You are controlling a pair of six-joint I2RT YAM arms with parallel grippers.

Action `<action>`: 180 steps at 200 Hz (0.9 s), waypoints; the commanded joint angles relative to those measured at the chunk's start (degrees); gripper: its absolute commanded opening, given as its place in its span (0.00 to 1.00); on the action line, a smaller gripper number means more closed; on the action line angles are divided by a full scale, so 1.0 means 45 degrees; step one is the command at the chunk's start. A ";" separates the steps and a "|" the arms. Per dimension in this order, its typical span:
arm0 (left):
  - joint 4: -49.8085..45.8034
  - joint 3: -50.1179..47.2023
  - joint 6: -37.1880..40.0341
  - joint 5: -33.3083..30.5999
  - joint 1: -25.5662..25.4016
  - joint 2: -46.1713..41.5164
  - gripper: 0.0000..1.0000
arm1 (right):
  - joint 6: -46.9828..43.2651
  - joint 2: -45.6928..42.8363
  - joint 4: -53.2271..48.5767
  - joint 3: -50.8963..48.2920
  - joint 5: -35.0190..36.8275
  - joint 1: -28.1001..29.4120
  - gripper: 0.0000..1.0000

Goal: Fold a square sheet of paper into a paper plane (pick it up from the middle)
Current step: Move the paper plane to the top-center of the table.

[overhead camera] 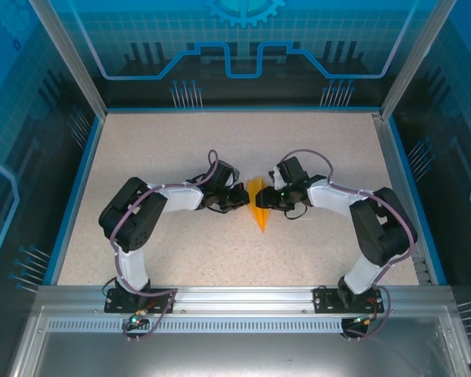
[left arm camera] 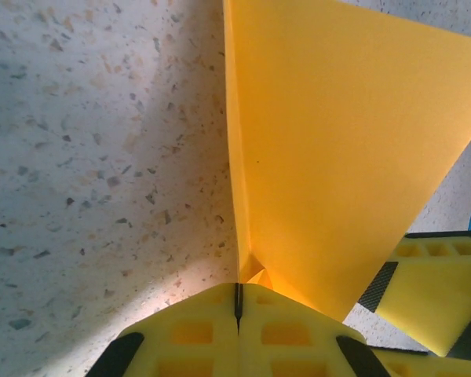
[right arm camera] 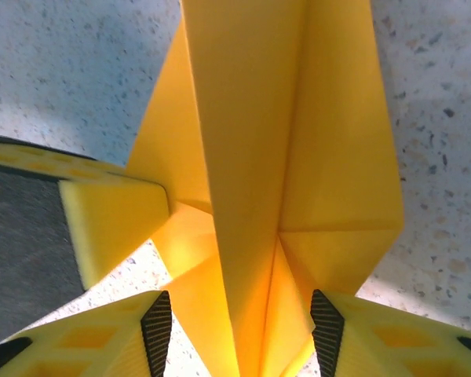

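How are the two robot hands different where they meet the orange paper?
The left gripper has its fingers pressed tight together, pinching a thin fold of the paper plane. The right gripper has its fingers spread apart with the paper between them; whether it squeezes is unclear. The left gripper reaches in from the left, the right gripper from the right. Both have yellow fingers.

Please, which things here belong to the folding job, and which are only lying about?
Job: paper plane, left gripper shut on it, right gripper straddling it.
Only surroundings: speckled table, blue walls, metal rail.
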 commanded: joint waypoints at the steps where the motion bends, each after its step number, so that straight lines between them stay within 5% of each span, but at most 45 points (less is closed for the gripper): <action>1: -0.0016 -0.0170 -0.0177 0.0181 0.0089 0.0105 0.00 | -0.0213 0.0116 -0.0609 0.0363 0.0280 0.0234 0.53; 69: 0.0140 -0.0160 -0.0233 0.0323 0.0087 0.0223 0.00 | 0.0183 0.0102 -0.0461 0.0139 -0.0217 0.0769 0.56; 180: 0.0076 -0.0070 -0.0192 0.0499 0.0097 0.0222 0.00 | 0.0273 0.0848 -0.1065 0.0967 0.1237 0.1363 0.54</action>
